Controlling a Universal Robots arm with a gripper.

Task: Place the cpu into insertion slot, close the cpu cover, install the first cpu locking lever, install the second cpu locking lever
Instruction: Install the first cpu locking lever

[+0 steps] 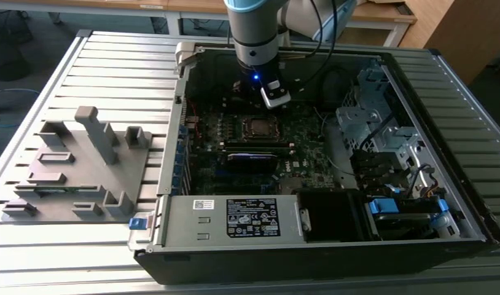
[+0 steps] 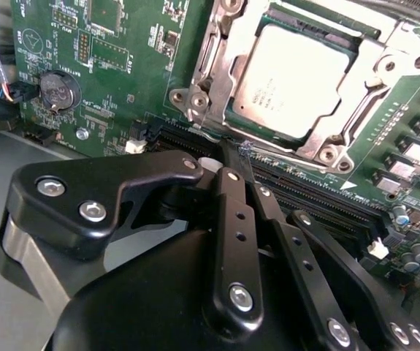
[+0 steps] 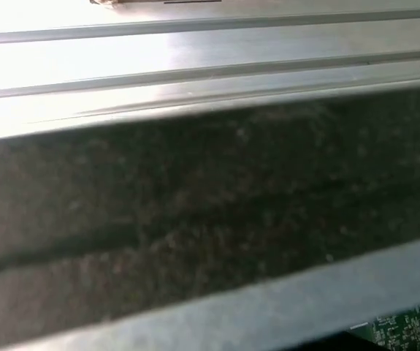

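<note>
The cpu (image 2: 290, 73) lies flat in the insertion slot (image 2: 319, 28), its silver-grey top showing through the window of the cpu cover (image 2: 374, 73). The cover lies down around the chip. Thin silver lever rods (image 2: 208, 51) run along the frame's edges; I cannot tell whether they are latched. My gripper (image 2: 231, 157) hovers just off the socket's corner, over the long black memory slots (image 2: 312, 194), with its black fingers (image 2: 228, 212) drawn together on nothing. In the exterior view the gripper (image 1: 274, 98) hangs inside the open computer case, slightly beyond the cpu (image 1: 258, 127).
The motherboard (image 1: 299, 166) sits in an open case (image 1: 316, 258) on a slatted metal table (image 1: 37, 92). A grey fixture (image 1: 70, 166) stands at the exterior view's left. Drive cages and cables (image 1: 381, 135) crowd the exterior view's right. A coin cell (image 2: 56, 89) sits on the board.
</note>
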